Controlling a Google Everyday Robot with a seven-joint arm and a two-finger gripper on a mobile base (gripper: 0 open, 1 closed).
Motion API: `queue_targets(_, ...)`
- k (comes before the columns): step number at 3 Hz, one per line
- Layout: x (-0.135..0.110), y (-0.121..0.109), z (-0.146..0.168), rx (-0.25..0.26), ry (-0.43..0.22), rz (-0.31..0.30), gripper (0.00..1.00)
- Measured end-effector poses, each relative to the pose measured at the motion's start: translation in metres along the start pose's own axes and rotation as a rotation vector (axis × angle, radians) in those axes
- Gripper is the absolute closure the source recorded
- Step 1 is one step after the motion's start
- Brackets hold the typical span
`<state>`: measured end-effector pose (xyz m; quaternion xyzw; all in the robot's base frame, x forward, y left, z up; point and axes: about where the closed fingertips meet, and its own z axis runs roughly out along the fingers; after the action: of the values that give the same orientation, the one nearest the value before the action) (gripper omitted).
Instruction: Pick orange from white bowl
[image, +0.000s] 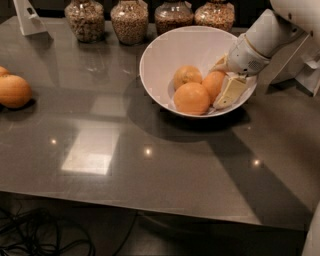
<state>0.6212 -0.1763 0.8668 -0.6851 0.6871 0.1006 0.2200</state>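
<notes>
The white bowl stands on the dark table at the back right and holds three oranges. The deep reddish-orange orange lies on the bowl's right side. A paler orange is to its left and a larger orange in front. My gripper reaches into the bowl from the right. One cream finger is against the orange's near right side and the other is behind it. The gripper is still open around the orange, which rests low in the bowl.
Several glass jars of grain stand in a row behind the bowl. Two more oranges lie at the table's left edge. A white stand is at the back left. My white arm crosses the bowl's right rim.
</notes>
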Motion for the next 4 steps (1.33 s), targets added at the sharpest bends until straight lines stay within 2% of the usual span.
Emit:
queue_targets(2, 0.000, 0.001, 0.001, 0.013, -0.015, -0.006, 0.76)
queue_targets(3, -0.007, 0.003, -0.016, 0.043, -0.042, -0.023, 0.98)
queue_targets(4, -0.021, 0.010, -0.061, 0.092, -0.087, -0.054, 1.00)
